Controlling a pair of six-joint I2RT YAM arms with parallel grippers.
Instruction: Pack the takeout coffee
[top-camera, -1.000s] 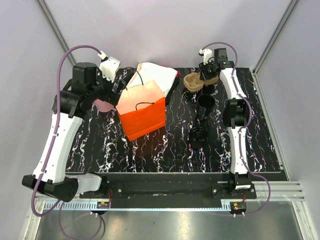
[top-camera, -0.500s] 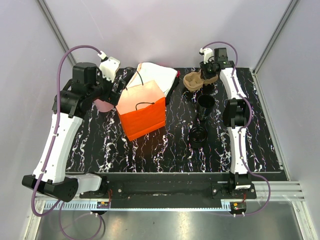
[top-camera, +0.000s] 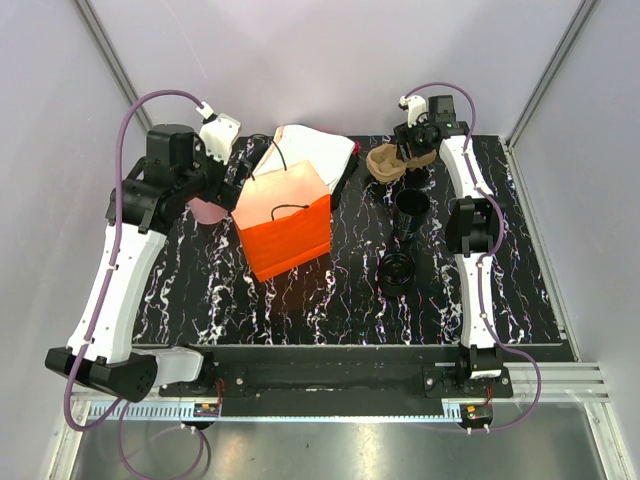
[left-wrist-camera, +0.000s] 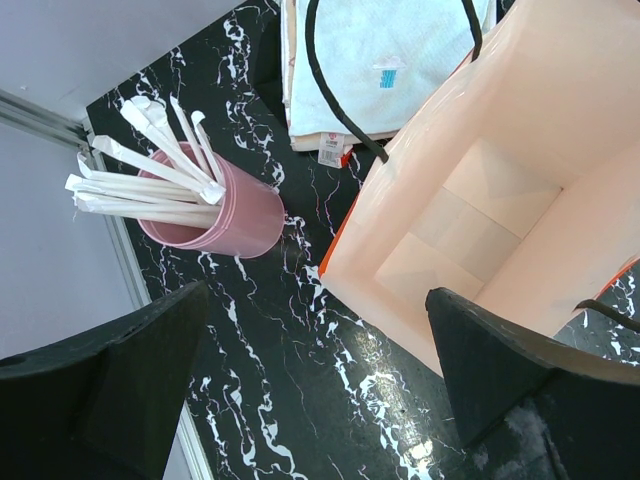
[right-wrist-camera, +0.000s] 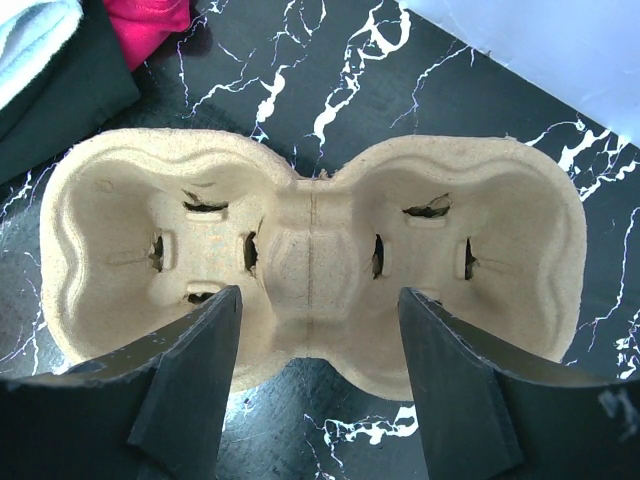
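Two black cups stand on the marbled table: a taller one (top-camera: 411, 207) and a lower one (top-camera: 397, 268) nearer the arm bases. Behind them lies the brown two-hollow cardboard tray (top-camera: 384, 162) (right-wrist-camera: 312, 255), both hollows empty. My right gripper (top-camera: 412, 152) (right-wrist-camera: 318, 335) hovers over the tray's near middle, open, its fingers apart from the cardboard. At the left edge of the orange paper bag (top-camera: 289, 226) (left-wrist-camera: 480, 200) hangs my left gripper (top-camera: 228, 188) (left-wrist-camera: 320, 345), wide open with only table between its fingers.
A pink cup of wrapped stirrers (top-camera: 205, 211) (left-wrist-camera: 215, 215) stands left of the bag. Folded white cloth (top-camera: 318, 150) (left-wrist-camera: 390, 55) lies behind the bag, with a dark and a pink cloth (right-wrist-camera: 150, 20) beside the tray. The table's back edge (right-wrist-camera: 520, 70) is just past the tray.
The right gripper's jaws have spread apart over the tray's middle. The tray, the cups and the left arm stay where they were.
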